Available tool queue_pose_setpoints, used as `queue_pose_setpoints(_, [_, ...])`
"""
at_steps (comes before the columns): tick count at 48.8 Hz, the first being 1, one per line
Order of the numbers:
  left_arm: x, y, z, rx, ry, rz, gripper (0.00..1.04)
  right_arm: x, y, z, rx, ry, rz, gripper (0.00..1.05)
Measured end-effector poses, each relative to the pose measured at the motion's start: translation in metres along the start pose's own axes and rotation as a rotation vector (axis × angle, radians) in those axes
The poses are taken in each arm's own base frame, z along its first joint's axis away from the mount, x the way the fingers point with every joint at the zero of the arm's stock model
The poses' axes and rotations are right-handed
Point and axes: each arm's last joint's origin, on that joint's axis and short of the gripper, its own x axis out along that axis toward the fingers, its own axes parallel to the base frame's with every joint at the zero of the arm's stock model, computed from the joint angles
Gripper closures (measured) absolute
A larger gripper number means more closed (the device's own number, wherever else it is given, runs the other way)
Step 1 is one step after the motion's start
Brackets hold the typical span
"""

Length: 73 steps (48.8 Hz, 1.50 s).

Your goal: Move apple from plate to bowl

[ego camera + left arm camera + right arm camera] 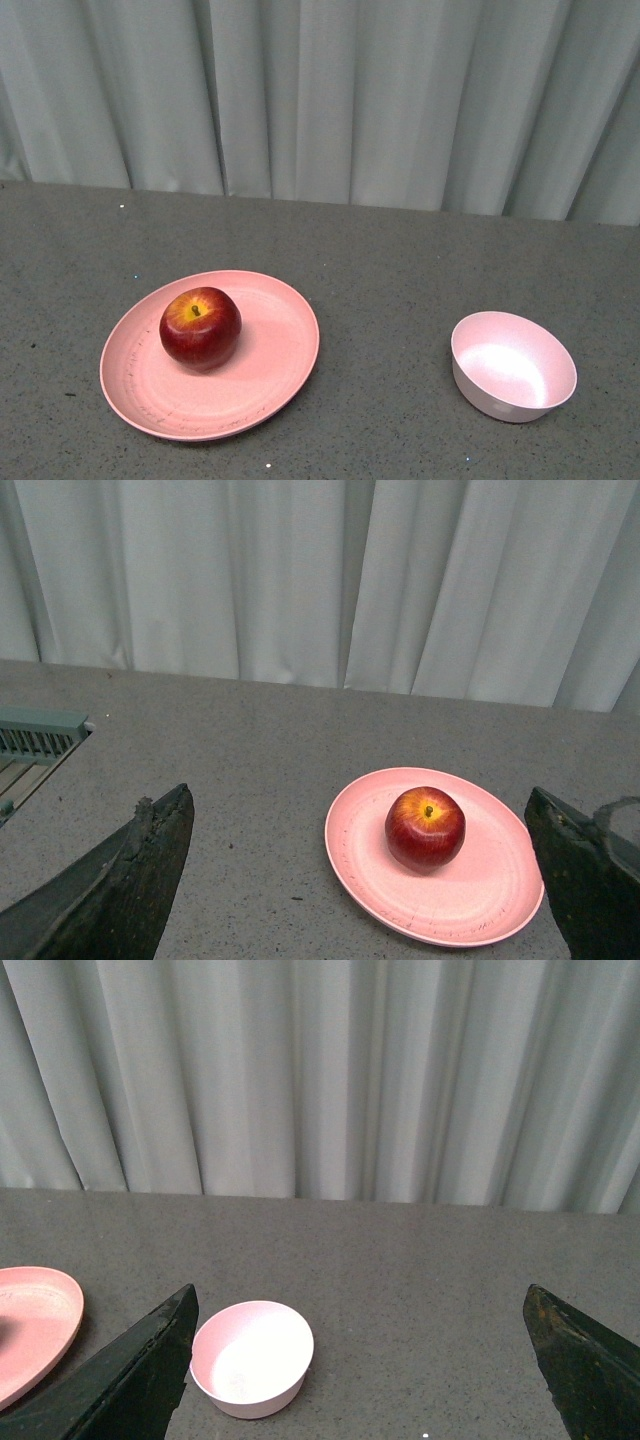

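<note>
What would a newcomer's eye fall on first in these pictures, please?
The glossy dark-red apple stands out first, sitting a little left of centre on the wide salmon-pink plate on the left of the grey table. To the right, well apart from the plate, stands the small pale bowl, empty. A pale pleated curtain hangs behind them.
</note>
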Motion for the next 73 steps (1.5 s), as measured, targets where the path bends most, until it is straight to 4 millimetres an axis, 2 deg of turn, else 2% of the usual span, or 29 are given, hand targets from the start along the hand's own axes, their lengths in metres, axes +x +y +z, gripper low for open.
queue_pose_setpoints(73, [0.0000,0.0000,0.0000,0.000,0.000,0.000,0.07,0.0000,0.0000,0.0000,0.000,0.000,0.000,0.09])
